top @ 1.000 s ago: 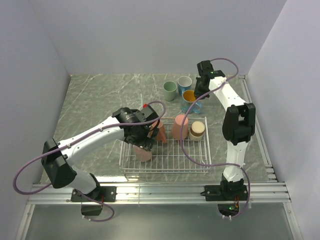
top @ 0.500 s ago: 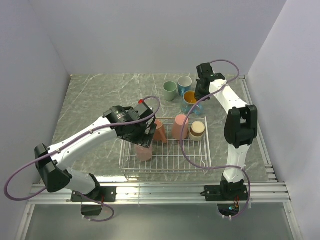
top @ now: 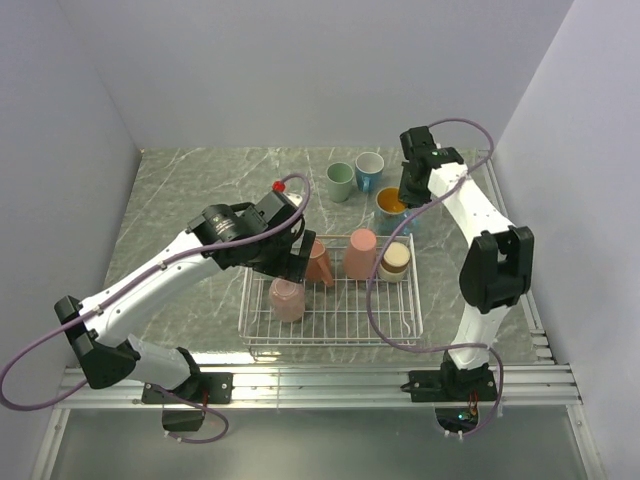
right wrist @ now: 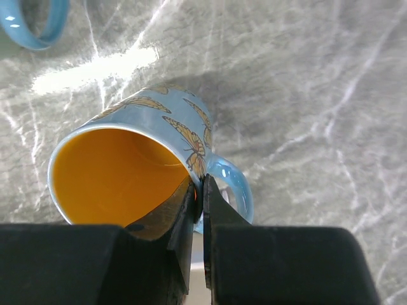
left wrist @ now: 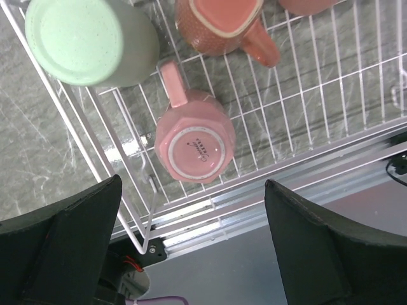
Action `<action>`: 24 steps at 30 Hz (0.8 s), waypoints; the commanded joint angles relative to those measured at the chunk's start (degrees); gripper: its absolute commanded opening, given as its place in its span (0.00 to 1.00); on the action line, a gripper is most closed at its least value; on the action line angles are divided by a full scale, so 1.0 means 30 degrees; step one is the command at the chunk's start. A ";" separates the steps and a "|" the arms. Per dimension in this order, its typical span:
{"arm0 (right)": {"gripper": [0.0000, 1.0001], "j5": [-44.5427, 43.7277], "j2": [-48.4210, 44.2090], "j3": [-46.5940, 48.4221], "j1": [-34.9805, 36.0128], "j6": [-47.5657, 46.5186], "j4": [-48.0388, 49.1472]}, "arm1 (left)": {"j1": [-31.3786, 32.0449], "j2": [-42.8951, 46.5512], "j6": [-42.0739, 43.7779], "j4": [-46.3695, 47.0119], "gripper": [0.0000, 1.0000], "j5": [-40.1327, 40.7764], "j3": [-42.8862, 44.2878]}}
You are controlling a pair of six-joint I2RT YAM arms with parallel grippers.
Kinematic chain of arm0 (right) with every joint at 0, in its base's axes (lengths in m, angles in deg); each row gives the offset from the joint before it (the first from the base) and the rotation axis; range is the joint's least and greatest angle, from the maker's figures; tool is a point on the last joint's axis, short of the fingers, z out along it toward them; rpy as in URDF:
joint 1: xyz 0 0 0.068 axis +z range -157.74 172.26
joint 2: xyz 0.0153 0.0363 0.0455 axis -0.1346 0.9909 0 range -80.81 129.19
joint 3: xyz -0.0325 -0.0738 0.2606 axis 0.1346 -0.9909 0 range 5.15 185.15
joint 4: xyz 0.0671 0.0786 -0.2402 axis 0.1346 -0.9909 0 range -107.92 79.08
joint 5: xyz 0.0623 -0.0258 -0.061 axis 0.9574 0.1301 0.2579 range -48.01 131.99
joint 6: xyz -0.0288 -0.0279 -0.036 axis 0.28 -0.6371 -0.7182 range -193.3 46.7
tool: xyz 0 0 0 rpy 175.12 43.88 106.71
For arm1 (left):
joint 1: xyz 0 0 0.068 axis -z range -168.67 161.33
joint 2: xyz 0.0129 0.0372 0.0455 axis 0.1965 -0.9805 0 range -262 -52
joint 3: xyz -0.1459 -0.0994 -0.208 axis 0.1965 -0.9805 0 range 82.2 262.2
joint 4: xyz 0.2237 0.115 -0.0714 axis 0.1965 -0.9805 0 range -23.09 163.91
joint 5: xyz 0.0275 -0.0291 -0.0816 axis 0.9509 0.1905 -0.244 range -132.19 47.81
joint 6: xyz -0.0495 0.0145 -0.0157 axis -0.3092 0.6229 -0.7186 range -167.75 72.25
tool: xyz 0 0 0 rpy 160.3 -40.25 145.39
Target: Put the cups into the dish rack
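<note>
Top view: my right end effector (top: pixel 403 193) nips rim of blue mug (top: pixel 391 204), just behind dish rack (top: pixel 330 345), outside it. Lifted, not resting. Rim hold leaves body free for loading, I judge. Left end effector (top: pixel 292 262) spread wide, empty, over pink mug (top: pixel 287 298) inside rack.

Left wrist: pink mug mouth down, axis vertical, handle toward green cup (left wrist: pixel 89 41). Likely inverted for draining.

Right wrist: blue mug mouth up, tilted, handle to view's right. One finger inside wall, one outside.
</note>
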 commanded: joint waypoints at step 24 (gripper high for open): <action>0.00 0.8220 -0.9441 0.0373 -0.1260 0.4470 0.2496 | -0.2180 0.0243 0.0204 0.6057 0.99 -0.4643 0.5164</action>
